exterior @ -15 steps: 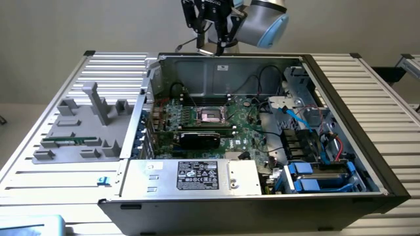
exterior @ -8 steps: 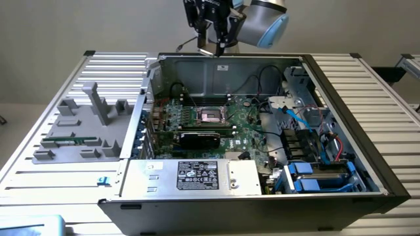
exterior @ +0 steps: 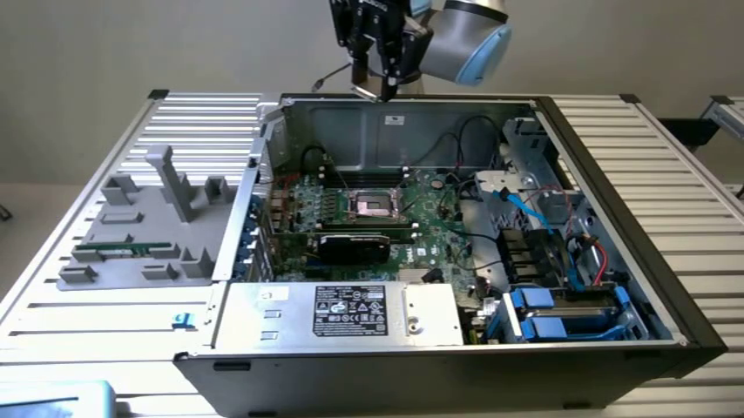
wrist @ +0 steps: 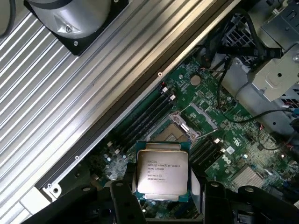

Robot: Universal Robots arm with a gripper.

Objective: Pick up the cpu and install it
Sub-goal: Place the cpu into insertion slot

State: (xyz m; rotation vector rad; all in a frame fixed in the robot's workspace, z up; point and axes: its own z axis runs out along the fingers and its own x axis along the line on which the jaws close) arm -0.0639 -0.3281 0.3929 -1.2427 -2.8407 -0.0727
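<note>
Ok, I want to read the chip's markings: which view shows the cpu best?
The wrist view: the cpu faces the camera, its printed metal top in full view, held in the gripper. In the exterior view it is a small pale sliver in the gripper, above the case.

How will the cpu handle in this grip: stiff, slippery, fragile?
Probably stiff: the cpu sits flat between the jaws without sagging. Its smooth metal top and thin edges suggest it may slip or twist. Likely light, yet fragile if dropped onto the motherboard.
</note>
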